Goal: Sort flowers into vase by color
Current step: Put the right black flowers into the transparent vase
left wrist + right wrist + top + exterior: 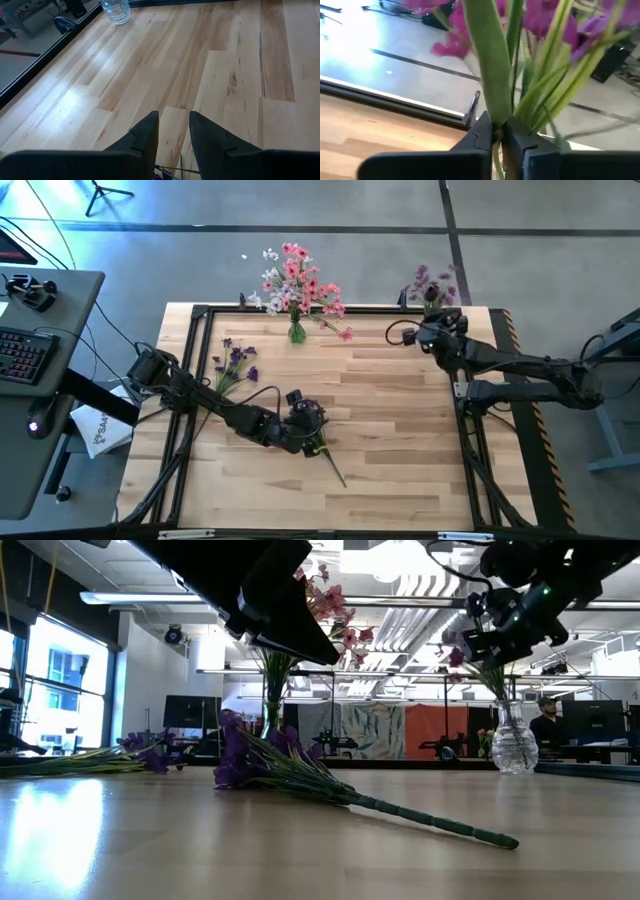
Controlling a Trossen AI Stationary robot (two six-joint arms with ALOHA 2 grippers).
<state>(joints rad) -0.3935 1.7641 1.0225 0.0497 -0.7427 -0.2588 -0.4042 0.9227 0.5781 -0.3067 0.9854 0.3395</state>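
Observation:
A purple flower sprig (330, 460) (270, 755) lies flat on the table's middle, its stem end pointing to the near edge. My left gripper (308, 423) (173, 127) hovers over its blossom end, open with a narrow gap, touching nothing. A second purple bunch (235, 363) (140, 753) lies toward the table's left. My right gripper (434, 322) (497, 127) is at the far right corner, above a clear glass vase (513, 745) of purple flowers (432, 280), and is shut on a stem. A vase of pink and white flowers (297, 300) stands at the far edge's middle. My right gripper pinches one green stem (494, 131) of a purple flower between its two fingers, above the vase's mouth. The stem stands nearly upright and crosses the fingers, with blossoms above them. Below the fingers, stems (495, 680) run down into the vase's neck.
A black frame (200, 315) borders the table. A desk with a keyboard (20, 355) stands beyond the left edge. Bare wood lies between the two arms and along the near edge. A person (545, 720) shows far behind the table.

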